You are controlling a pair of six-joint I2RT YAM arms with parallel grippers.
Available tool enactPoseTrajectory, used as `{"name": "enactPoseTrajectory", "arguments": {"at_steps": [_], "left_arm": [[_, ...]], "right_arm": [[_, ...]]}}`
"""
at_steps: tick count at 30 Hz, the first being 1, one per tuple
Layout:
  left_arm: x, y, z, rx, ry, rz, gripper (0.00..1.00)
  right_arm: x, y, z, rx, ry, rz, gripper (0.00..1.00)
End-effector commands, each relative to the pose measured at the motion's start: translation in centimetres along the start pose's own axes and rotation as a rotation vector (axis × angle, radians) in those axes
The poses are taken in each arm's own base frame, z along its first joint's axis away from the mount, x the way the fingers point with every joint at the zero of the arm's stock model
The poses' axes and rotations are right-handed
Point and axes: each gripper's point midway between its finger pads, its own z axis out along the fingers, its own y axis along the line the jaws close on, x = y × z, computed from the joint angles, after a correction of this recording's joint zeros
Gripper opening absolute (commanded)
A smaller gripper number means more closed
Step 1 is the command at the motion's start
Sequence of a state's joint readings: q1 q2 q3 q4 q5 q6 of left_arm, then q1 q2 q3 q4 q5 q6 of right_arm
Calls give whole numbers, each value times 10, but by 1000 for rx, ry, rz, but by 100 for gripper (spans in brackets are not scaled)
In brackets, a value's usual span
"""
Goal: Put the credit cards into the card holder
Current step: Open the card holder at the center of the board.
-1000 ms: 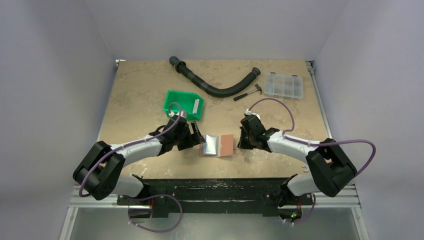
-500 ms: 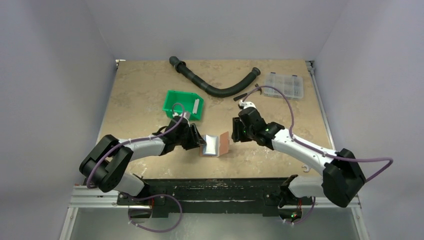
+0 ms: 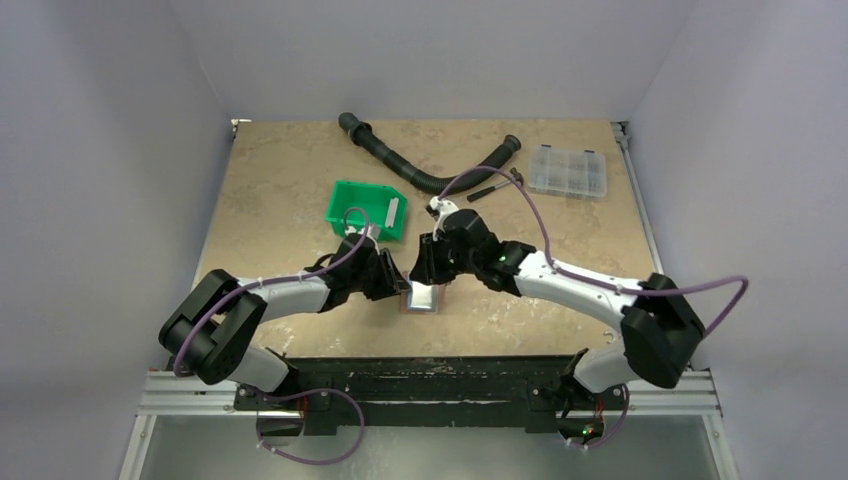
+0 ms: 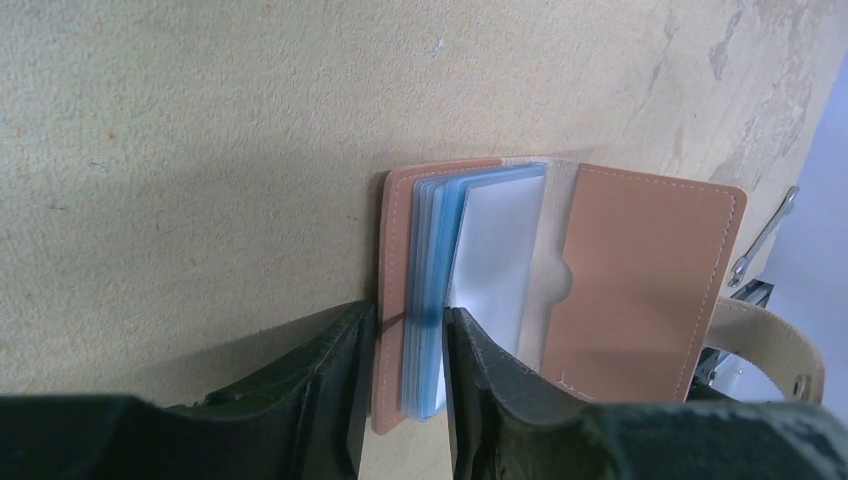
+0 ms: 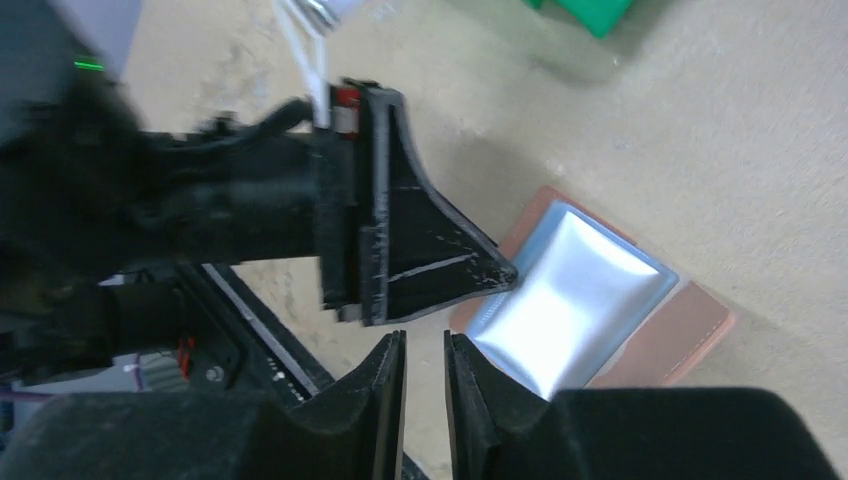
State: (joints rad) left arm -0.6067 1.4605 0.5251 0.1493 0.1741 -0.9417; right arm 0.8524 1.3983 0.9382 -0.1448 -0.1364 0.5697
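A tan desk (image 3: 280,180) is seen from above, with two arms reaching in from the near edge. At the left, a green bin (image 3: 367,208) is set behind the left arm. The left end effector (image 3: 398,283) is lowered to the desk just in front of the bin. It is closed on the left edge of the card holder (image 3: 424,298).

In the left wrist view, its two dark fingers (image 4: 320,390) are clamped over the left cover and a stack of blue-tinted clear sleeves. The reddish-brown card holder is laid open on the desk, near the front edge at the centre. Its right cover is tilted up, and a strap with a small snap is seen past it. Whether the credit cards are inside the sleeves cannot be told.

The right end effector (image 3: 428,272) is held just above and behind the card holder, close to the left one. In the right wrist view, its fingers (image 5: 392,395) are drawn almost together with only a thin gap. Nothing is seen between them.

Farther back, a black corrugated hose (image 3: 430,182) is curved across the desk. A small hammer (image 3: 488,191) is placed beside the hose. A clear compartment box (image 3: 568,170) is set at the far right.
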Motion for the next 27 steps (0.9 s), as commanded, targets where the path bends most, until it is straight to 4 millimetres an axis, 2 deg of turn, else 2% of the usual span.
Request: {"name": "enactPoseTrajectory", "arguments": {"at_steps": [1, 4, 7, 9, 12, 17, 23, 27], "left_arm": [[4, 11, -4, -41, 9, 22, 35], [1, 10, -6, -47, 0, 34, 35], [-2, 10, -9, -58, -9, 46, 38], [-3, 8, -11, -54, -12, 55, 46], [-2, 5, -10, -33, -5, 65, 53], [4, 7, -5, -32, 21, 51, 53], [11, -2, 2, 32, 60, 33, 53], [16, 3, 7, 30, 73, 14, 46]], "right_arm": [[24, -18, 26, 21, 62, 36, 26], [44, -51, 30, 152, 96, 37, 25], [53, -86, 20, 295, 86, 34, 26], [62, -99, 20, 277, 80, 54, 28], [80, -119, 24, 222, 107, 128, 25], [93, -124, 30, 157, 110, 192, 24], [110, -131, 37, 117, 142, 268, 18], [115, -133, 40, 98, 152, 295, 15]]}}
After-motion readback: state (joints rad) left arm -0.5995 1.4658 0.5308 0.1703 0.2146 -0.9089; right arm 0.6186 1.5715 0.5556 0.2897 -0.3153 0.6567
